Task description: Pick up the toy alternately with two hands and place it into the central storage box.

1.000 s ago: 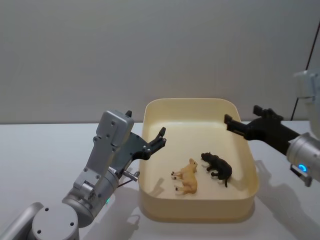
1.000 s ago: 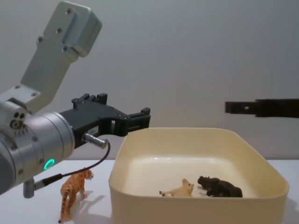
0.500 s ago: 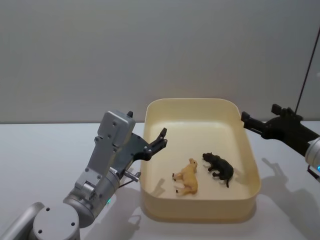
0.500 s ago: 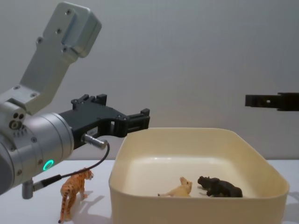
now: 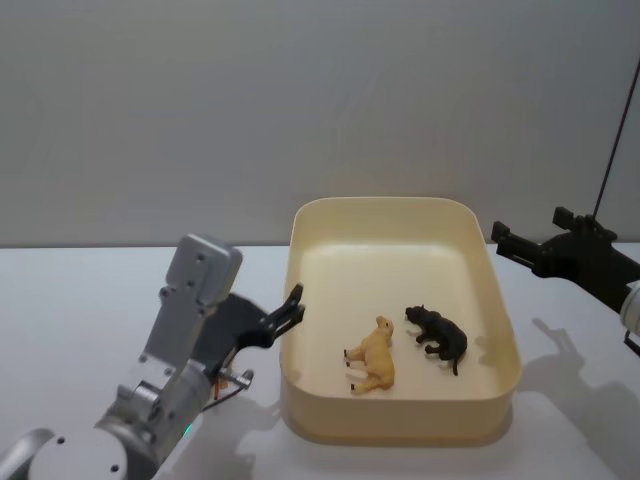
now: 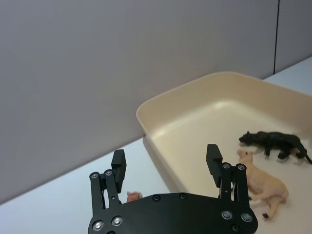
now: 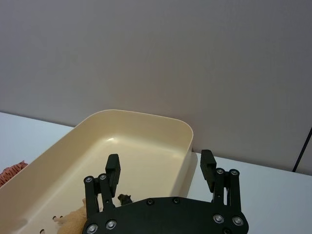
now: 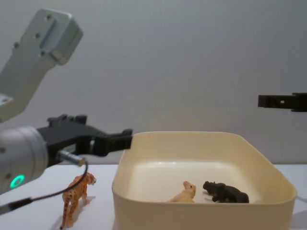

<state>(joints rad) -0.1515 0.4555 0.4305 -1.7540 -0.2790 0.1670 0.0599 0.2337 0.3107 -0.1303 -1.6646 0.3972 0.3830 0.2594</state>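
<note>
Beside storage box [image 5: 400, 204] left rim, left pincer [image 5: 289, 308] pulled back, open; right pincer [image 5: 503, 242] retreated rightward, open.

Left arm [image 5: 140, 405] seen rising from lower left of head view, silver, bent at boxy link [image 8: 47, 34] held high in chest view. Green ring light [image 8: 17, 181] lit on thick cylindrical forearm. Left gripper [image 5: 290, 312] pointed forward and toward robot's right, roughly level. Its fingers [image 6: 118, 162] seen spread wide apart in left wrist view. Right gripper [image 5: 503, 242] reached in from right edge, held level, higher than left gripper in chest view. Its fingers [image 7: 113, 169] likewise spread wide apart. Right arm [image 5: 632, 315] glimpsed at right edge of head view.
</note>
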